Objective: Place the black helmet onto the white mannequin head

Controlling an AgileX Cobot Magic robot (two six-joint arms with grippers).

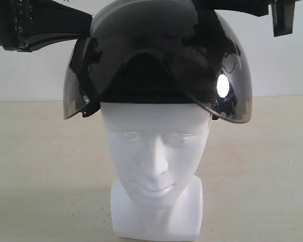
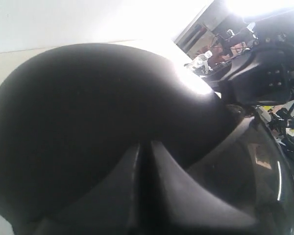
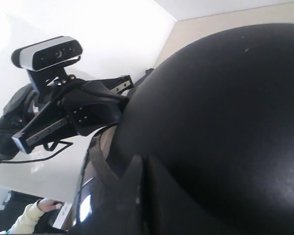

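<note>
The black helmet (image 1: 156,45) sits over the crown of the white mannequin head (image 1: 154,151), its rim at the top of the forehead. Its smoky visor (image 1: 232,96) flares out in front, above the face. The head stands upright on its neck base at the table's front. My left arm (image 1: 45,25) comes in from the upper left and my right arm (image 1: 242,5) from the upper right. Both meet the shell near its top. My left gripper (image 2: 144,147) is shut, tips against the shell (image 2: 88,107). My right gripper (image 3: 141,164) is likewise shut against the shell (image 3: 225,107), nothing between its fingers.
A beige table (image 1: 35,166) stretches to a white wall (image 1: 30,75) behind. The right wrist view shows the left arm with its camera (image 3: 49,51) close across the helmet. A person's hand (image 3: 39,208) shows far off in that view.
</note>
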